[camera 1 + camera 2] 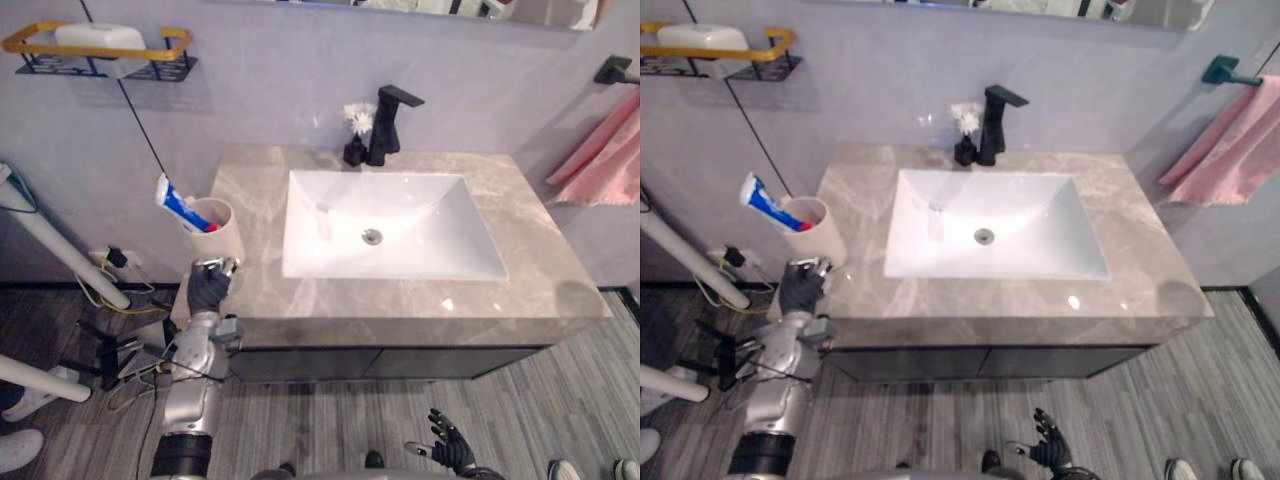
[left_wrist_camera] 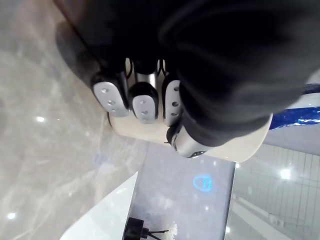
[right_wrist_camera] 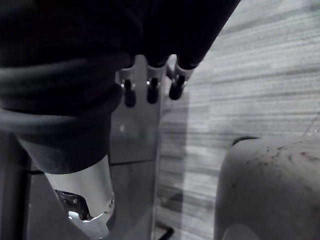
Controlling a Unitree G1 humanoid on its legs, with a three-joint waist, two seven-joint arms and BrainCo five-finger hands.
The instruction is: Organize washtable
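Grey veined stone forms the rectangular washtable top [image 1: 525, 215], with a white rectangular basin [image 1: 400, 205] sunk into its middle and a dark cabinet front [image 1: 400, 362] below it; behind the basin, against the wall, stands a black angular tap [image 1: 386, 125], and touching its left side a small black vase of white flowers [image 1: 356, 138]; at the left edge of the stone, well apart from the basin, we see a cream round plastic cup [image 1: 222, 235] standing upright, and a blue, white and red toothpaste tube [image 1: 178, 205] leans out of it toward the left wall; our left hand [image 1: 210, 288] sits just in front of the cup at its base, touching its near wall, and the left wrist view shows the same cream wall right beyond the hand; whether the hand grips the cup or only rests against it we cannot tell; our right hand [image 1: 452, 448] hangs low over the grey plank floor [image 1: 560, 400] in front of the cabinet, its fingers [image 3: 152, 92] loose and straight, holding nothing; high on the left wall a black wire shelf with a yellow rail [image 1: 100, 68] carries a white block [image 1: 100, 35]; a pink towel [image 1: 605, 160] hangs on the right wall.
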